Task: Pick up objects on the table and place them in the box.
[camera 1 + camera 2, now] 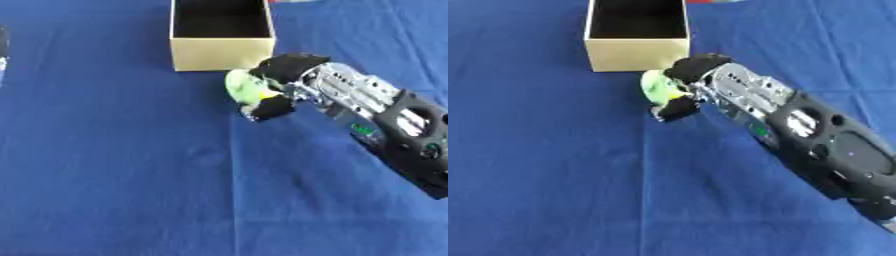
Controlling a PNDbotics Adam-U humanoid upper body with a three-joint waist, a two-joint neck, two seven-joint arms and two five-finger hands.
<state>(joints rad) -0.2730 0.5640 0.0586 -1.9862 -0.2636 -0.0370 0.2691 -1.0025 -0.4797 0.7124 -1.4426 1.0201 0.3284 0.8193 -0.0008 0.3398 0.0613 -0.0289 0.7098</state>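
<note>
Reaching in from the lower right, the right robot hand (289, 85) curls its fingers around a pale green object (241, 86), held just before the open cardboard box (220, 52) on the blue-covered table (114, 165).

One open-topped cardboard box (221, 52) stands on one worktop covered in blue cloth (114, 165). One light green object (242, 87) sits in the curled fingers of one robot hand (293, 82), the right. A sliver of one red thing (710, 1) shows at the far edge.
</note>
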